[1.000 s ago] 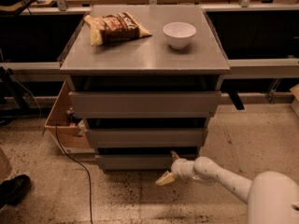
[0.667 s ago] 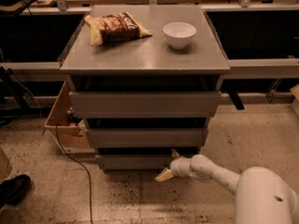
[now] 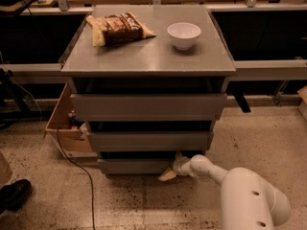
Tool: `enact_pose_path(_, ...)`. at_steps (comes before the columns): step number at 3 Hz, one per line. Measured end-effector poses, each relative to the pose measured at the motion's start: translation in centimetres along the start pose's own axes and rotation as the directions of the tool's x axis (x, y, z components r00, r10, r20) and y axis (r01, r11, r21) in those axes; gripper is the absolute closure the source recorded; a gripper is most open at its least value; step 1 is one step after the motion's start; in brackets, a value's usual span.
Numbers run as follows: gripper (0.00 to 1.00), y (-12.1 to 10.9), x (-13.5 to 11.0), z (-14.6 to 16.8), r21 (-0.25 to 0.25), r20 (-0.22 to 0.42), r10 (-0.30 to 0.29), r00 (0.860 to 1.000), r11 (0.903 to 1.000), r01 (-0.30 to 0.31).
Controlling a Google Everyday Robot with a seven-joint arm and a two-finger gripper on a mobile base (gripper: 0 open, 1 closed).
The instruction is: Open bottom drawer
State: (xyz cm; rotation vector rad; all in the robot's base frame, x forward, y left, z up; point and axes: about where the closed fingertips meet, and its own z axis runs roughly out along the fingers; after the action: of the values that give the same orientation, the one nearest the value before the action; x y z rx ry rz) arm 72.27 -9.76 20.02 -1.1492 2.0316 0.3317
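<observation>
The bottom drawer (image 3: 134,166) is the narrowest, lowest grey front of three on the grey cabinet (image 3: 148,56). It stands out only slightly, with a dark gap above it. My gripper (image 3: 169,173) sits low at the drawer's right end, its tan fingertips against the front panel's right edge, just above the floor. The white arm (image 3: 249,195) reaches in from the lower right. The mid-sized drawer front (image 3: 148,141) and the widest drawer front (image 3: 148,107) are above.
A chip bag (image 3: 117,28) and a white bowl (image 3: 183,35) rest on the cabinet top. A cardboard box (image 3: 64,123) stands left of the cabinet, with a black cable (image 3: 79,169) on the floor. A shoe (image 3: 14,195) is at lower left.
My gripper has moved slightly down and in, closer to the bottom drawer's right end. The drawers look unchanged.
</observation>
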Motion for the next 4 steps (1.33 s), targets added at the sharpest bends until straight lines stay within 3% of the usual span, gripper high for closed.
enact_pose_path(2,0.43,0.0,1.5,0.8,-0.007,-0.006,0.003,1.0,1.0,-0.003)
enact_pose_path(3,0.4,0.0,1.5,0.8,-0.007,-0.006,0.003,1.0,1.0,-0.003)
enact_pose_path(4,0.09,-0.5,1.6,-0.3,0.004,-0.015,-0.002,1.0,1.0,0.002)
